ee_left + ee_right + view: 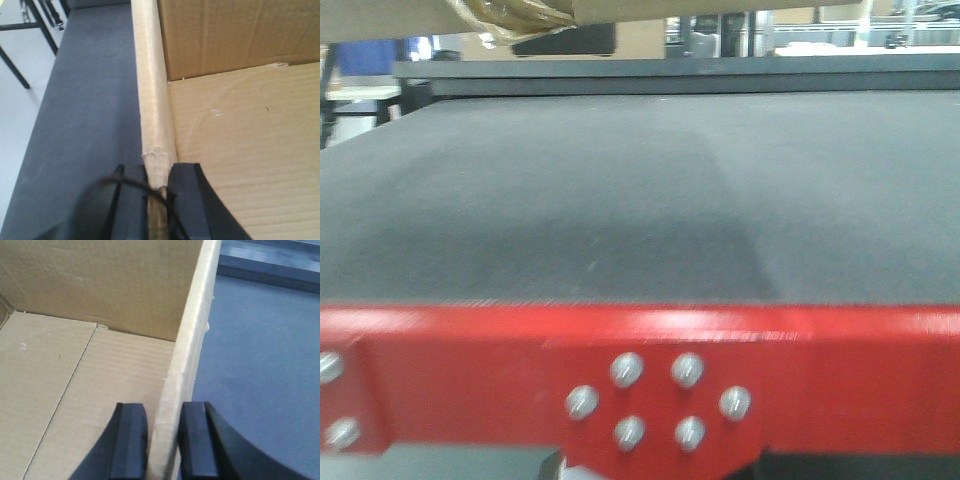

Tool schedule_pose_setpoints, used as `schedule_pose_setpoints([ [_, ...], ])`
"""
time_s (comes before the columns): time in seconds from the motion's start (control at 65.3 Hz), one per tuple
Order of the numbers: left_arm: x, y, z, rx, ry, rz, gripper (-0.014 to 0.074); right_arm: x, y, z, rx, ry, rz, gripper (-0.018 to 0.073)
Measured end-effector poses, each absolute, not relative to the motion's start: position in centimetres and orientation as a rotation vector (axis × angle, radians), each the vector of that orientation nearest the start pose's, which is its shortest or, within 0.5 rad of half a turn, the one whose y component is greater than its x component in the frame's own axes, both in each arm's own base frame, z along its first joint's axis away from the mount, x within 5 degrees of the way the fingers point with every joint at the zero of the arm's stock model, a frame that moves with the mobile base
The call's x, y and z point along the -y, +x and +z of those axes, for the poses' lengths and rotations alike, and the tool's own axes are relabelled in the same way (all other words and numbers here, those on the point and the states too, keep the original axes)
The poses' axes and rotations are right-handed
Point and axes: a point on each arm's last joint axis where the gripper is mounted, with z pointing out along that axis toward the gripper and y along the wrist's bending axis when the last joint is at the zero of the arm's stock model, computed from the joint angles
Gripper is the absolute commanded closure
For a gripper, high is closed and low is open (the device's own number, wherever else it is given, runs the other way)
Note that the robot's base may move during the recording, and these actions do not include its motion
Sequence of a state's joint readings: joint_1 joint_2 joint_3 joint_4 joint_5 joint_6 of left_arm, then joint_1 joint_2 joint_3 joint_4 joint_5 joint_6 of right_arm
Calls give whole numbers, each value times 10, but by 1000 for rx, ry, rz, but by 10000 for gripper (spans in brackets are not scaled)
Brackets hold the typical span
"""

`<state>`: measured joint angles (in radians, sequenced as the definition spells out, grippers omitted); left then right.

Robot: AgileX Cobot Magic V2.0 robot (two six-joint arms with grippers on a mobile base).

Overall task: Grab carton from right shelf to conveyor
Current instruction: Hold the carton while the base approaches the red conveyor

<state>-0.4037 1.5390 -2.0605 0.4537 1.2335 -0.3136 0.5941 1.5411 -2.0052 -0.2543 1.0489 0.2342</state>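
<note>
Left gripper (157,197) is pinching the carton (240,150) in the left wrist view, with one black finger (185,200) pressing inside its left wall and the other outside. Bare corrugated floor is showing to the right of that wall, and the dark grey conveyor (85,125) is lying below on the left.

Right gripper (162,440) is clamping the opposite wall of the carton (75,390) in the right wrist view, its two pads squeezing the cardboard between them. Open conveyor (260,365) belt is spreading away to the right.

Only a strip of the carton (390,18) is showing in the front view, at the top left with a glossy tape scrap (510,20), and it is appearing to hang above the far part of the conveyor (640,200). Its red frame (840,350) with silver bolts (627,370) is crossing the near edge. No shelf is appearing in any view.

Nothing is lying inside the carton, so it is probably handling light. Its thin walls are likely bending or tearing under a hard squeeze, so mid-wall holds on both sides are looking sensible, with both arms moving together. Wide belt is giving plenty of room to set down, and the near red frame and the raised far ledge are the edges to be minding
</note>
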Motion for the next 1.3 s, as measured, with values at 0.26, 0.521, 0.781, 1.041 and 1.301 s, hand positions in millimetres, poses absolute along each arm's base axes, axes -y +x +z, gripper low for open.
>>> schedule_pose_setpoints([
  [0.26,80,283,522,-2105,21,128,615,-158,269,515,-2016,-362,211,627],
  [0.521,80,283,522,-2105,21,128,615,-158,269,515,-2016,-362,211,627],
  [0.781,80,283,522,-2105,21,128,615,-158,269,515,-2016,-362,211,627],
  [1.041,80,283,522,-2104,21,131,615,-158,269,515,-2016,-362,211,627],
  [1.301,80,283,522,-2104,21,131,615,-158,269,515,-2016,-362,211,627],
])
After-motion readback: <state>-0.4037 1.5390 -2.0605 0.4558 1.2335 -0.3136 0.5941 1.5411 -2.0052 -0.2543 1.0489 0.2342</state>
